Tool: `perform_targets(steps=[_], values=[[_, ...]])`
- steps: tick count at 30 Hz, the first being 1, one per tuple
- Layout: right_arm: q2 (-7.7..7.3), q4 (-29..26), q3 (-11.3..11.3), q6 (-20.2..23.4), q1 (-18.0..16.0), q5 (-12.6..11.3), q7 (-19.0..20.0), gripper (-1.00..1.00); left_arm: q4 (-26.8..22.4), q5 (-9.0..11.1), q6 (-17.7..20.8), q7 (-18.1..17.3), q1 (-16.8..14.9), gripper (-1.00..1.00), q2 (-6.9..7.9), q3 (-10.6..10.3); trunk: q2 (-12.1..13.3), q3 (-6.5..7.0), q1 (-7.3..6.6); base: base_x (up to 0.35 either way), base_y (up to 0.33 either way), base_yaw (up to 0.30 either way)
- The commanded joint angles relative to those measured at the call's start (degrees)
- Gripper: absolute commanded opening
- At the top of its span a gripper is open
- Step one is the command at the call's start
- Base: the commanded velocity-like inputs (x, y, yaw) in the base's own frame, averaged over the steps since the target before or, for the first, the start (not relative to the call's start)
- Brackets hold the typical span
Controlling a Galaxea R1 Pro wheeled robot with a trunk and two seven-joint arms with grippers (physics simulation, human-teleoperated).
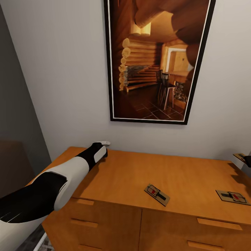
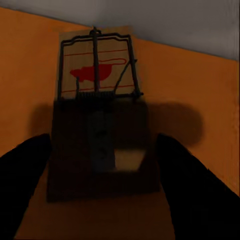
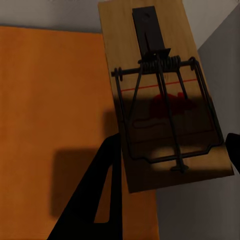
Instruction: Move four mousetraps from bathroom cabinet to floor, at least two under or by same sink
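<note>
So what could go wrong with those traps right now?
The right pincer seems to hold its trap by one end, tilted above the cabinet; it might slip. The left pincer straddles a trap near the wall, so closing could push it. Two traps lie near the front edge.

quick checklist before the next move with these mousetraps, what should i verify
1. Left gripper lined up on a trap: ok. The mousetrap lies flat on the cabinet top, its near end between the dark fingers.
2. Left grip closed on it: cannot tell.
3. Right gripper holding its trap: ok. That trap sits tilted between the fingers and overhangs the cabinet edge.
4. Other traps accounted for: ok. The middle trap and the right-hand trap rest flat on the cabinet top.
5. Floor and sink drop spot located: cannot tell.
</note>
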Motion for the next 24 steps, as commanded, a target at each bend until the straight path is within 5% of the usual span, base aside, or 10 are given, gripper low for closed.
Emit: perform_targets(steps=[1, 7, 24], values=[[-0.08, 0.0, 0.2, 0.3, -0.1, -0.5, -0.3, -1.00, -0.7, 0.4, 1.0, 0.3, 0.0, -1.00, 0.00, -0.5, 0.0, -0.07, 0.00, 0.000, 0.000, 0.000], [-0.08, 0.0, 0.2, 0.3, -0.1, -0.5, -0.3, -1.00, -17.4, 0.5, 16.1, 0.3, -0.1, -1.00, 0.00, -0.4, 0.0, -0.07, 0.00, 0.000, 0.000, 0.000], [-0.08, 0.0, 0.2, 0.3, -0.1, -0.6, -0.3, -1.00, -20.6, 1.1, 18.6, 4.8, 0.0, -1.00, 0.00, -0.4, 0.0, -0.07, 0.00, 0.000, 0.000, 0.000]])
